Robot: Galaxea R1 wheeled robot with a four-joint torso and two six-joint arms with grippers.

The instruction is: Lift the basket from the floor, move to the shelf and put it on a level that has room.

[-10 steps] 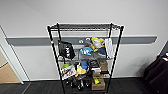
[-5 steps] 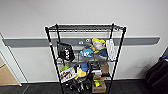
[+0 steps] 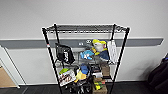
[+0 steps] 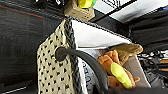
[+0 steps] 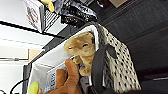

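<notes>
Head view: shelf (image 3: 85,57) stands straight ahead against the pale wall, its posts rising from the dark floor (image 3: 37,89).
Top level: the highest wire tier (image 3: 85,28) looks bare, while the tiers below carry plush toys (image 3: 96,48), a black bag (image 3: 64,53) and cardboard boxes (image 3: 99,86).
Basket, left wrist view: basket (image 4: 53,70) hangs close under the camera, its dark loop handle (image 4: 82,60) arching up towards the wrist; plush toys lie inside against the pale lining.
Basket, right wrist view: the opposite end of the same basket (image 5: 117,65) shows with its other loop handle (image 5: 98,65); a tan plush (image 5: 81,48) sits at the rim.
Claws: both claws are clamped, most likely on the handles; each handle runs up to its wrist.
Key relation: the basket seems carried between the two arms, long axis running left to right from handle to handle, one arm at each end, and well below the bare top tier on the far side.
</notes>
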